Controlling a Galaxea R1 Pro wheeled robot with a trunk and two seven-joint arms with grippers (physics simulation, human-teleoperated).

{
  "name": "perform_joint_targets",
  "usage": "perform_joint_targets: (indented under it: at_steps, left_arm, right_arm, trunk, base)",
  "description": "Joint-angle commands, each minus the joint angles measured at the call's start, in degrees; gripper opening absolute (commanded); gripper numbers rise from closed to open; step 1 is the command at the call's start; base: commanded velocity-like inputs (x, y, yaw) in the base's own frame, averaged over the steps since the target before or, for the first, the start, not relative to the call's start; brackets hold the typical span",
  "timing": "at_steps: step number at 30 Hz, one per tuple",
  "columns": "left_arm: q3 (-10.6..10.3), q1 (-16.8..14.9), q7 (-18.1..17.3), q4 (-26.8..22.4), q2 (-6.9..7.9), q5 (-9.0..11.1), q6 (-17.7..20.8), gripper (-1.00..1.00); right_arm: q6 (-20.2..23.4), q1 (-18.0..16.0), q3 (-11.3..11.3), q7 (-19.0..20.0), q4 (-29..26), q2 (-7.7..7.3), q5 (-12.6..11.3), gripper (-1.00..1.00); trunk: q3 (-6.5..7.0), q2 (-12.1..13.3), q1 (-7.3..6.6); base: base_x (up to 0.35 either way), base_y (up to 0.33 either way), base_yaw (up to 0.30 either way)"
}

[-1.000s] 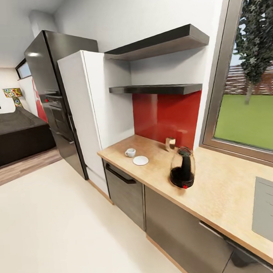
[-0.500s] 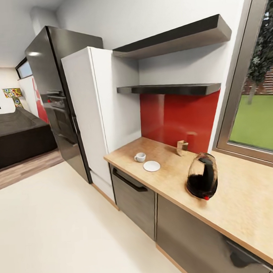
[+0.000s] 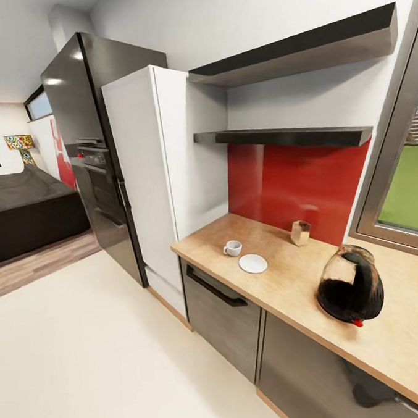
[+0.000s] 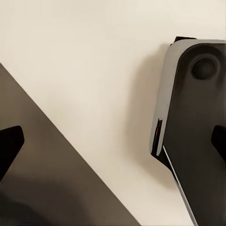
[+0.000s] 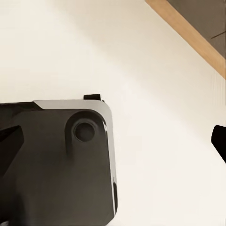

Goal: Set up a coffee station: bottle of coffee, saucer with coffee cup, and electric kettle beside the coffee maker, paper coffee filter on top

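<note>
item: my two pincers, aimed at the floor in the wrist views, tips spread apart, empty, arms stowed for driving. electric kettle (image 3: 351,292), saucer (image 3: 253,264), coffee cup (image 3: 233,248): on the surface (image 3: 288,291), well away from either pincer.

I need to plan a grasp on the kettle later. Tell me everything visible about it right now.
The electric kettle is a rounded clear glass jug, dark in its lower half, with a black loop handle, a black rim and a small red switch low on its near side. It stands upright on the kitchen countertop, near the front edge and below the window. Nothing touches it except the counter; the saucer lies well apart.
</note>
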Motion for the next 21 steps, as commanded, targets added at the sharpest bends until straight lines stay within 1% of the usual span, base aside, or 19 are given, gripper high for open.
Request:
perform_joint_targets:
  at_steps: [1,4,7,21]
  left_arm:
    - [0.0,0.0,0.1,-0.1,-0.01,0.2,0.1,1.0]
    - [0.1,0.0,0.1,-0.1,-0.02,0.2,0.1,1.0]
    - [0.1,0.0,0.1,-0.1,-0.02,0.2,0.1,1.0]
    - [0.1,0.0,0.0,-0.1,-0.1,0.2,0.1,1.0]
  right_arm:
    - [-0.2,0.0,-0.4,0.0,0.0,0.03,0.3,1.0]
    - [-0.2,0.0,-0.4,0.0,0.1,0.05,0.3,1.0]
    - [-0.2,0.0,-0.4,0.0,0.1,0.05,0.3,1.0]
    - [-0.2,0.0,-0.4,0.0,0.1,0.05,0.3,1.0]
  trunk:
    - [-0.11,-0.1,0.06]
    - [-0.11,-0.1,0.06]
    - [-0.11,-0.1,0.06]
    - [-0.11,-0.1,0.06]
  base:
    - [0.23,0.278,0.0]
    - [0.23,0.279,-0.023]
    - [0.22,0.28,-0.143]
    - [0.19,0.286,-0.253]
